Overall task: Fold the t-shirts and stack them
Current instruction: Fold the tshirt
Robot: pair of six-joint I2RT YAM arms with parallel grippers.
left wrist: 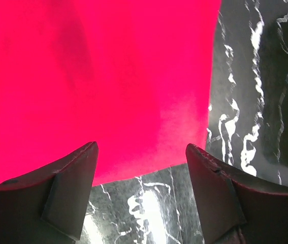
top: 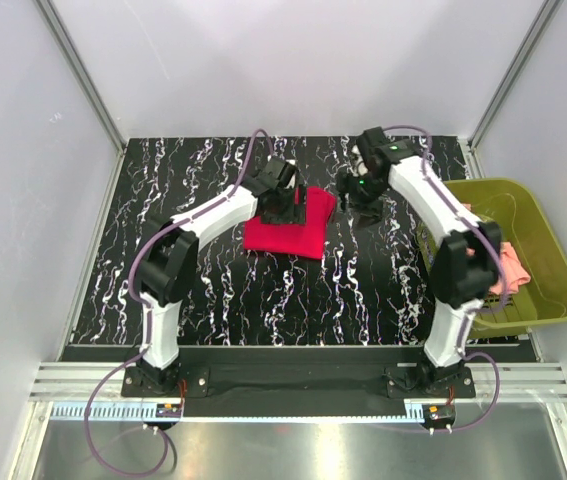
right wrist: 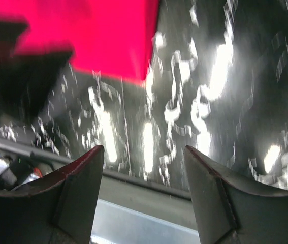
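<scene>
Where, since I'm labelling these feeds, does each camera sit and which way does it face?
Top external: above and behind the arm bases, looking down on the table; both arms show, left gripper at the edge of the red t-shirt, right gripper beside it.
Left wrist: on that wrist, looking down at the shirt's edge; own open fingers show.
Right wrist: on that wrist, facing tabletop and shirt corner; own open fingers show.
Shared: all three see the red t-shirt.
</scene>
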